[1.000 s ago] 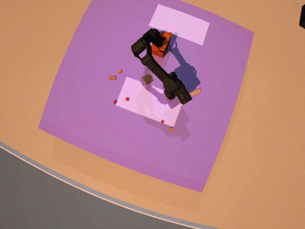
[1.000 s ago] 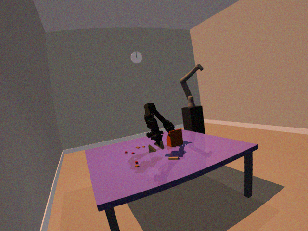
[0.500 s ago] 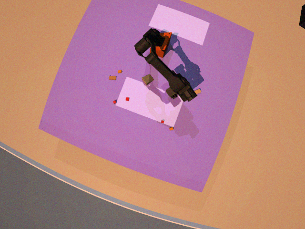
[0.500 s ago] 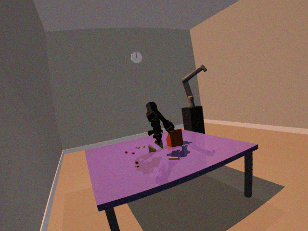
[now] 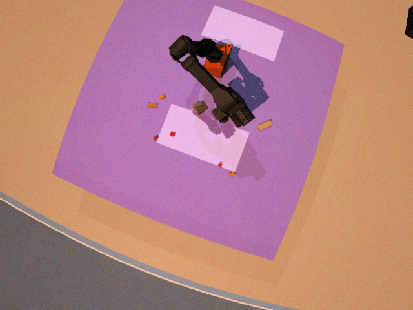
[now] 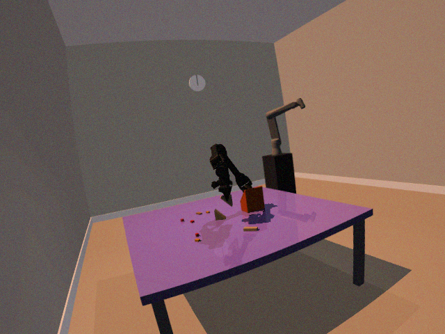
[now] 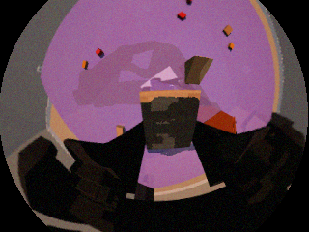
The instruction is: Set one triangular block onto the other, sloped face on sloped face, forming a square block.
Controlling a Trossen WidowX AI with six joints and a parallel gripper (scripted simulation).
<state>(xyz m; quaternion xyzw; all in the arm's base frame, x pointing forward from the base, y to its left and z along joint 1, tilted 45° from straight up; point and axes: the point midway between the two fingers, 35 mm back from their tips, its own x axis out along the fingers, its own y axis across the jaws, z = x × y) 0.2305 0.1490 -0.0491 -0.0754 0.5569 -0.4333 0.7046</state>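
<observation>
one triangular block (image 7: 170,122) is gripped in the claw (image 7: 169,155), held above the desk (image 6: 287,229); the other triangular block (image 6: 219,214) lies just beside, lower.

In the top view the black arm (image 5: 213,88) covers the gripper and the block it grips. The orange base box (image 5: 215,64) is half hidden beneath the arm. In the wrist view the held dark triangular block (image 7: 170,122) blocks the table behind it. A black object (image 5: 409,22) is cut off at the upper right edge.

Bare room, purple table (image 6: 287,229)
</observation>
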